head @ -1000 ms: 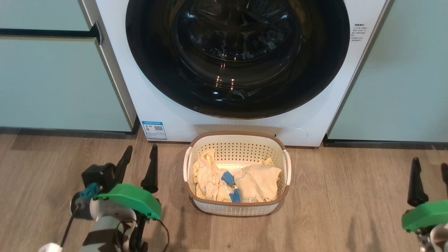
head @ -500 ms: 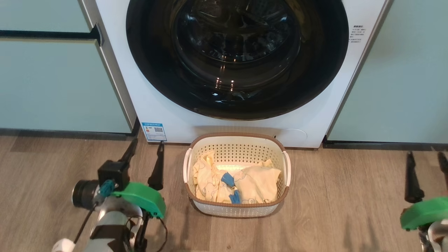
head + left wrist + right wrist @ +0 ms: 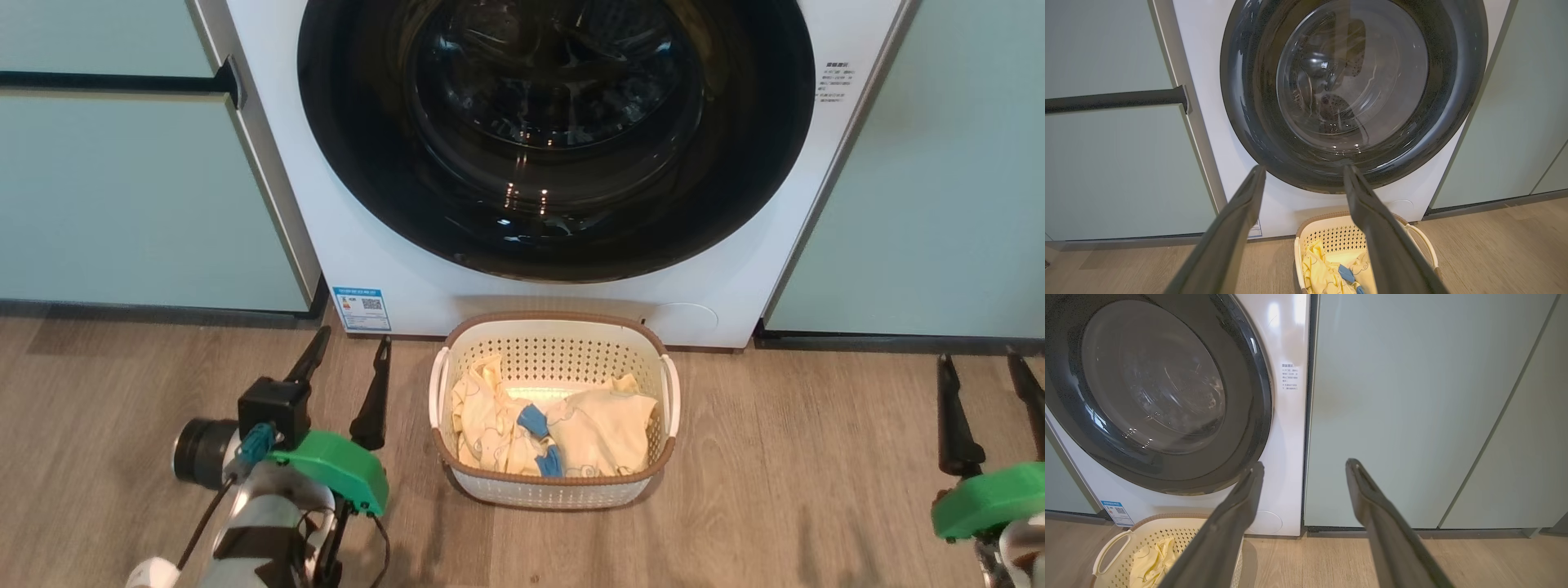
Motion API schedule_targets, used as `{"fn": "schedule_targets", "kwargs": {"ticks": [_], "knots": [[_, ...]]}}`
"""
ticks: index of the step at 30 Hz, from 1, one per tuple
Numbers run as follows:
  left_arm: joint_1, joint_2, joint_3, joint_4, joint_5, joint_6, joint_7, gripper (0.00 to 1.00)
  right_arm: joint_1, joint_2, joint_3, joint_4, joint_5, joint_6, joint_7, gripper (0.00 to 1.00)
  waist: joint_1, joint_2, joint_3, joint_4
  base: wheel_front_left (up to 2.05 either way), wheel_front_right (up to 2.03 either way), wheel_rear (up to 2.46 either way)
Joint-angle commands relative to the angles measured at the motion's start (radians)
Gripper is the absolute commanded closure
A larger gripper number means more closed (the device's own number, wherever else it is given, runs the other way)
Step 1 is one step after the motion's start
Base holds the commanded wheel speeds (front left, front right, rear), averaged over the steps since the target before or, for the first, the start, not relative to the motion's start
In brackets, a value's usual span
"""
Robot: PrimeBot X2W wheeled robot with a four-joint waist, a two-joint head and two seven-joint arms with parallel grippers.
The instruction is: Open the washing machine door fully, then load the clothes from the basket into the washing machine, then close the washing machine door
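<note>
Left fingers (image 3: 373, 396) and right fingers (image 3: 951, 416) gaped empty; I judged the shut round glossy black door (image 3: 555, 139) at twelve o'clock needed opening first.

Beyond your left fingers (image 3: 371, 408), the washing machine door (image 3: 555, 139) shines glossy black; beside them, the basket (image 3: 555, 490) is matt perforated plastic, and the clothes (image 3: 604, 425) are soft cloth.

The upper part of the washing machine door (image 3: 555, 139) is cut off by the head view's top edge. The print on the sticker (image 3: 836, 79), maybe a warning notice, is too small to read. In the right wrist view the basket (image 3: 1167, 517) is cut by the bottom edge and partly hidden behind a finger (image 3: 1224, 531) of the right gripper (image 3: 1304, 462)
</note>
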Motion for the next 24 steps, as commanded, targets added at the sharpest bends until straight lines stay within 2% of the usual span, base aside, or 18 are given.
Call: {"fn": "schedule_targets", "kwargs": {"ticks": [1,10,24], "knots": [[-0.062,0.015,0.04,-0.031,-0.001,0.006,-0.006,0.0,-0.048,-0.006,0.016,-0.035,0.016,-0.003,-0.01,0.0,0.0,-0.0001,-0.001,0.0,0.0,0.0,0.0],[-0.058,0.013,0.043,-0.029,-0.004,0.006,-0.006,0.0,-0.046,-0.002,0.023,-0.025,0.073,-0.003,-0.01,0.0,0.0,-0.0001,-0.004,0.001,0.0,0.0,0.0],[-0.055,0.012,0.044,-0.025,-0.002,0.003,-0.006,0.0,-0.046,-0.006,0.027,-0.018,0.093,-0.003,-0.01,0.0,0.0,-0.0001,-0.004,-0.002,0.0,0.0,0.0]]}}
